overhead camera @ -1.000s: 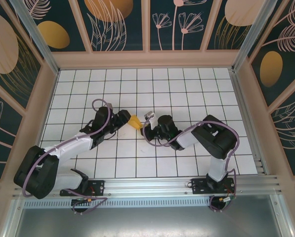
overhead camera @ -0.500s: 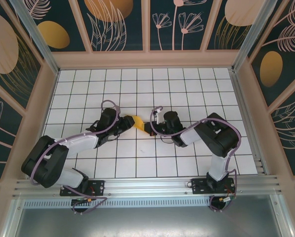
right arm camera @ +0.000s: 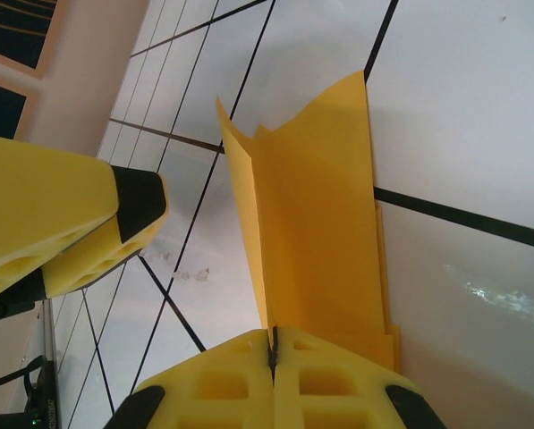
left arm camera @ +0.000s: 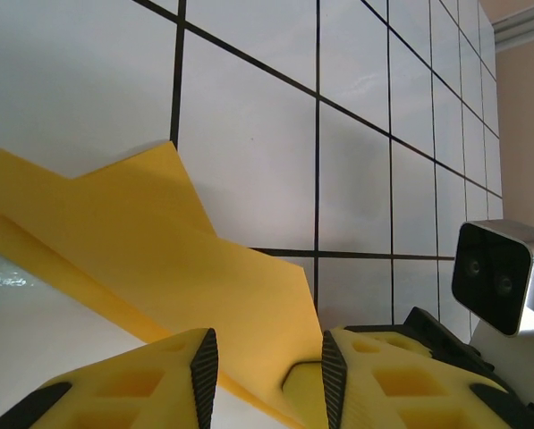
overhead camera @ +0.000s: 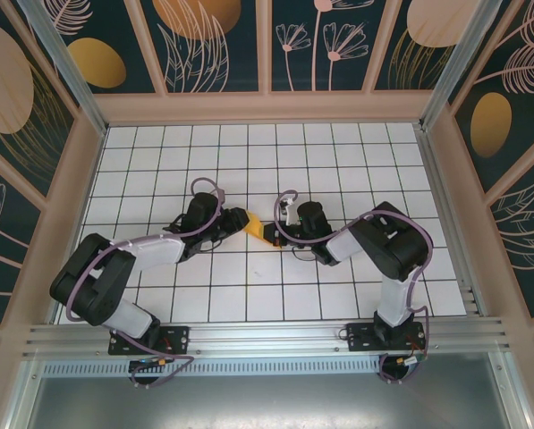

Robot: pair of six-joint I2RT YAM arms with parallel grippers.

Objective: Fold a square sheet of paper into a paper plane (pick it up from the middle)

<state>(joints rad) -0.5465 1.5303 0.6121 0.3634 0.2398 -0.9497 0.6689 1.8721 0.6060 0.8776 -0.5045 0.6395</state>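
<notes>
The sheet of paper [overhead camera: 254,228], already partly folded into a creased wedge, is found near the middle of the table [overhead camera: 356,295], well apart from every edge, between the two grippers. The right gripper [right arm camera: 273,347] is seen fully closed, with a folded edge pinched. The left gripper [left arm camera: 269,380] is parted, with the paper lying in the gap, unclamped. It is judged that the right-hand pinch should be held firm while the left jaws are closed squarely along the crease, so that the layers are not skewed.
</notes>
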